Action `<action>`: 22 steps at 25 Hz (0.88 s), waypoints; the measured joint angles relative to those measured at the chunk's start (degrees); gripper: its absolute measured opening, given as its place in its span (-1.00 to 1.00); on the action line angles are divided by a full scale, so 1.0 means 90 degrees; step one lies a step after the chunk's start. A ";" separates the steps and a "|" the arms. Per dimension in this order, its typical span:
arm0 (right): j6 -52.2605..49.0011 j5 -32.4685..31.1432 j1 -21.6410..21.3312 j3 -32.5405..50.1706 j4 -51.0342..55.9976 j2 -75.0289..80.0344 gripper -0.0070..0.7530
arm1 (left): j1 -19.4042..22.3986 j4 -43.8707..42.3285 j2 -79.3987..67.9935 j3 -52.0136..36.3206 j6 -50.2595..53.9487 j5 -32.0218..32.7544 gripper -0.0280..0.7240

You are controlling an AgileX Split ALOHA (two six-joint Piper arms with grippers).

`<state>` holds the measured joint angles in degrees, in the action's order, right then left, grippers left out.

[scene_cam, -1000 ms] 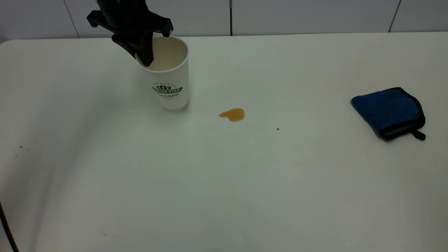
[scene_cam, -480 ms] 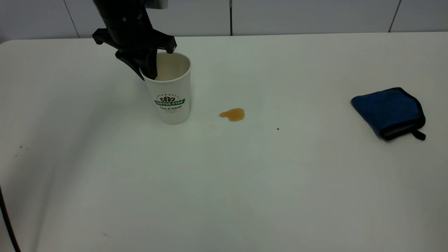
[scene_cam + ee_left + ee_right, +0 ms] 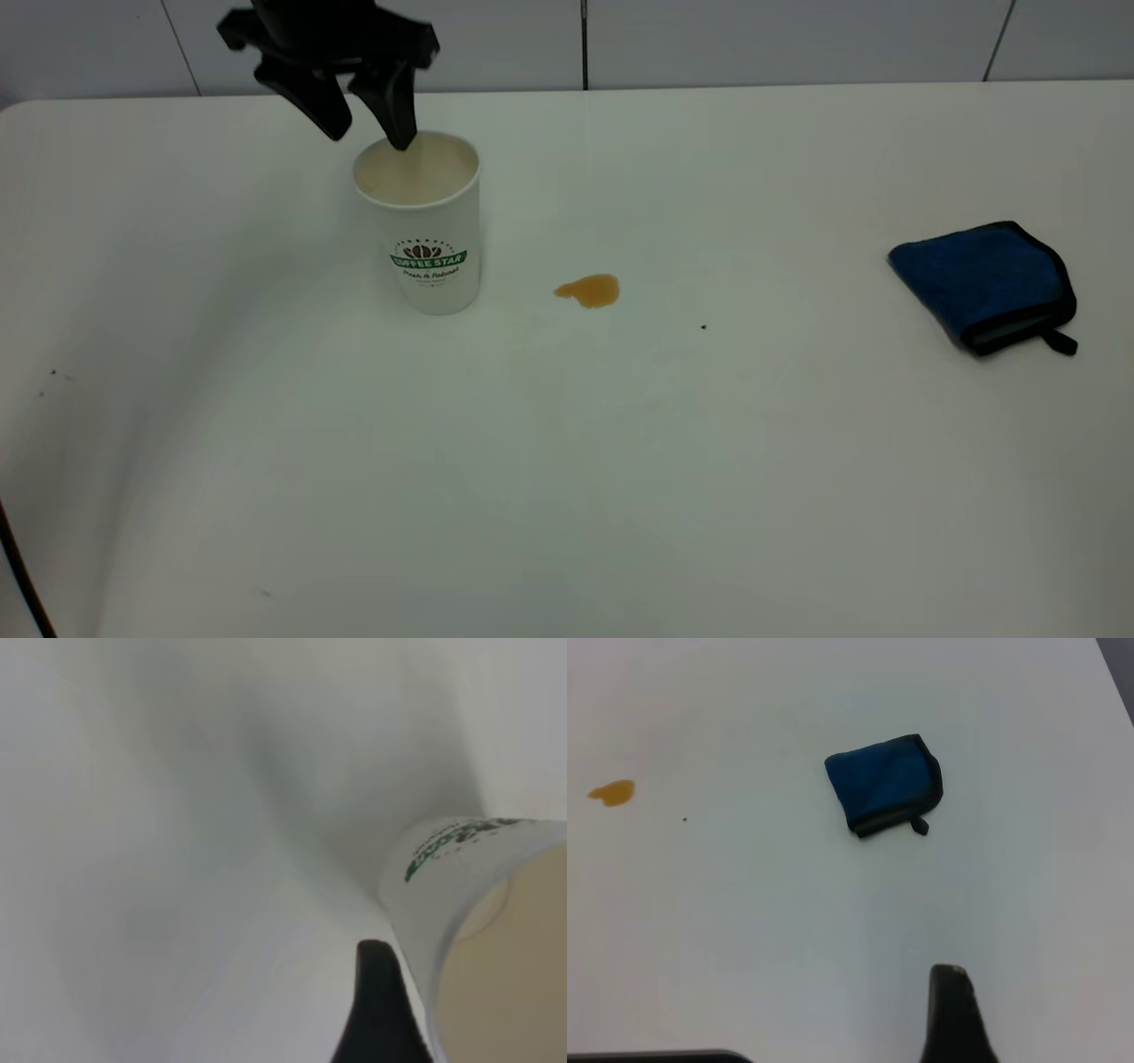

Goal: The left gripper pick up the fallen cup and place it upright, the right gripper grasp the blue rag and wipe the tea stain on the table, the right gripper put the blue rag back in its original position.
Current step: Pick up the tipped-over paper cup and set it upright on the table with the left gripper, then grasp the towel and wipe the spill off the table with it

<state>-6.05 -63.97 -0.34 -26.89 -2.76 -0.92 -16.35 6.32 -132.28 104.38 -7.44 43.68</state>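
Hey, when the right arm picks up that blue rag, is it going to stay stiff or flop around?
The blue rag will probably flop: it looks like soft folded cloth, so an edge grasp may let the layers sag open. It seems light and unlikely to slide far on the table. Its small loop may dangle.

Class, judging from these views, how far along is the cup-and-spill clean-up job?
Done: the tall white paper cup stands upright, with the all-black left gripper open above its rim. In hand: nothing. Left: the amber tea stain is unwiped, and the folded blue rag lies untouched on the white table.
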 joint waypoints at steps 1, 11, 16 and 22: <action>0.0000 0.0000 0.0000 0.0000 0.0000 0.0000 0.42 | -0.0006 0.0000 0.0179 0.0000 0.0000 0.0095 0.61; 0.0000 0.0000 0.0000 0.0000 0.0000 0.0000 0.42 | -0.0123 -0.0007 0.2657 0.0000 -0.0123 0.2103 0.62; 0.0000 0.0000 0.0000 0.0000 0.0000 0.0000 0.42 | -0.0123 -0.0013 0.3683 -0.0042 -0.0123 0.2582 0.62; 0.0000 0.0000 0.0000 0.0000 0.0000 0.0000 0.42 | -0.0123 -0.0110 0.5031 -0.1596 0.0010 0.2582 0.62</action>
<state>-6.05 -63.97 -0.34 -26.89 -2.76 -0.92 -17.46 5.33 -87.00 90.02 -7.35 66.92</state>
